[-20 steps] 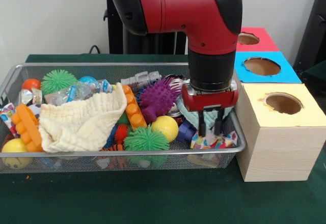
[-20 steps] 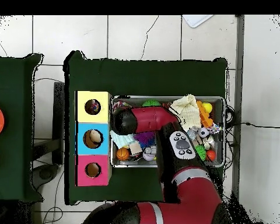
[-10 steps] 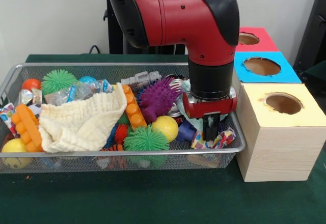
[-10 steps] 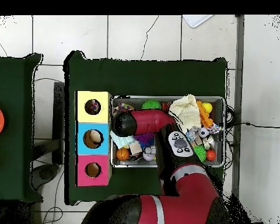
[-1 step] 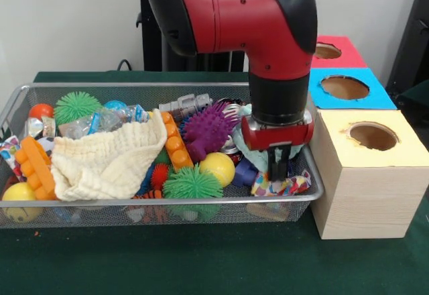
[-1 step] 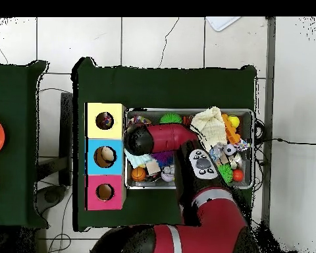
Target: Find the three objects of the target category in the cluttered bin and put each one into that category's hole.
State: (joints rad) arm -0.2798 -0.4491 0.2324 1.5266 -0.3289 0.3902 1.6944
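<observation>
My gripper (image 5: 278,169) is down in the right end of the wire bin (image 5: 167,202), with its two fingers pressed together. The tips pinch a pale teal cloth over a patterned multicoloured cloth (image 5: 288,185) lying against the bin's front right corner. The teal cloth (image 5: 257,157) bunches around the fingers. Just right of the bin stands the wooden box with a yellow top and round hole (image 5: 372,136), then the blue one (image 5: 345,87) and the red one (image 5: 326,51). In the overhead view the arm's wrist (image 6: 138,138) covers the gripper beside the yellow hole (image 6: 105,120).
The bin holds a cream cloth (image 5: 107,161), a purple spiky ball (image 5: 208,129), a yellow ball (image 5: 216,167), green spiky balls (image 5: 192,183), orange bricks (image 5: 35,167) and a crumpled plastic bottle (image 5: 100,122). Something lies inside the blue hole (image 6: 106,156).
The fingers stood apart one second ago and have closed on the pale teal cloth. The gripper has stayed at about the same height, and the patterned cloth has shifted slightly.
</observation>
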